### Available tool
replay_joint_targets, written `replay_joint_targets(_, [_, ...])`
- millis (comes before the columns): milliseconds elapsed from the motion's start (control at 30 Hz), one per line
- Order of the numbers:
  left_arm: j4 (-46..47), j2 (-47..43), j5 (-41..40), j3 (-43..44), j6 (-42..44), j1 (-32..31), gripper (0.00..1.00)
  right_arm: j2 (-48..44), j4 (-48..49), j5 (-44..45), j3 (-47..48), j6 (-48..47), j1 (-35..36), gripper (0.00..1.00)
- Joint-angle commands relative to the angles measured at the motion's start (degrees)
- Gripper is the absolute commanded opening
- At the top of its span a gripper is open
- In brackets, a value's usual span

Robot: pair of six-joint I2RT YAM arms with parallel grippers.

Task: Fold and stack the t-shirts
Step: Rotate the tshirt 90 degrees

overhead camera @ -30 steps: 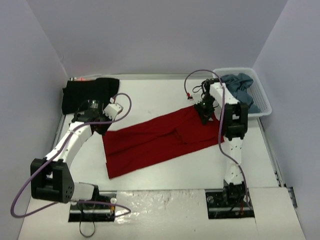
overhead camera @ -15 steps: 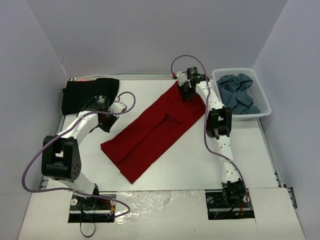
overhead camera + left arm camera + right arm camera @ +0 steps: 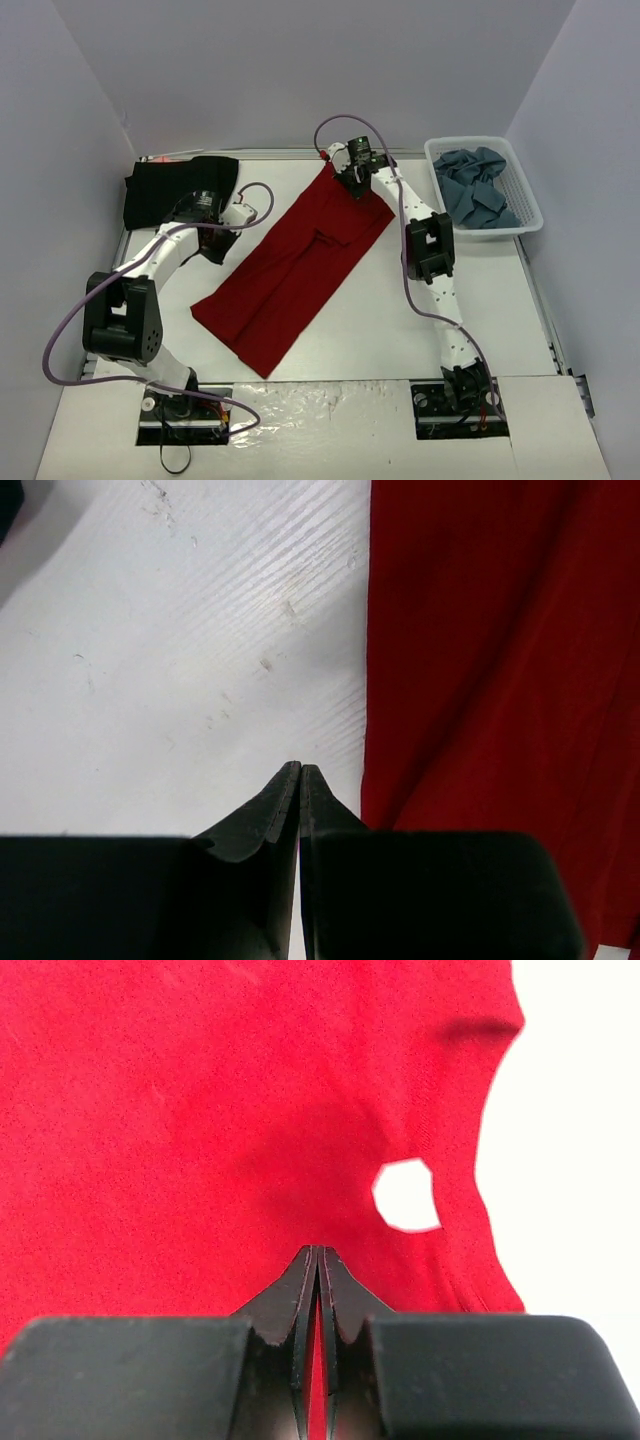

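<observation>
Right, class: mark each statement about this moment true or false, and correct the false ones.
1. The dark red t-shirt is bundled up in the basket. False: the dark red t-shirt lies in a long folded strip, diagonally across the table.
2. The right gripper is shut on the far end of the dark red t-shirt. True.
3. The left gripper grips the black shirt. False: the left gripper is shut on nothing, its tips over bare table beside the red shirt's edge. The black t-shirt lies apart at the far left corner.
4. The white lattice basket holds crumpled blue-grey shirts. True.
</observation>
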Motion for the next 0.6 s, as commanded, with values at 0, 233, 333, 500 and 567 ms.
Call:
replay_joint_targets(0, [0.47, -4.62, 2.26, 0.53, 0.52, -1.0, 0.02, -11.87, 2.41, 4.42, -3.49, 0.03, -0.95, 0.0])
replay_joint_targets(233, [-1.46, -6.91, 7.36, -3.42, 5.18, -4.25, 0.02, -31.97, 2.14, 8.37, -26.65, 3.9, -2.36, 0.0])
replay_joint_targets(333, [-2.77, -6.56, 7.45, -4.57, 8.61, -5.22, 0.02, -40.59, 1.09, 7.5, -34.68, 4.6, -4.63, 0.0])
replay_joint_targets(500, [-3.48, -4.19, 6.22, -6.32, 13.36, -6.1, 0.02, -52.21, -1.46, 6.62, -49.54, 5.57, -8.16, 0.0])
replay_joint_targets(567, [-3.57, -3.31, 6.57, -6.76, 14.93, -6.28, 0.02, -57.4, -1.55, 7.23, -55.24, 5.66, -8.95, 0.0])
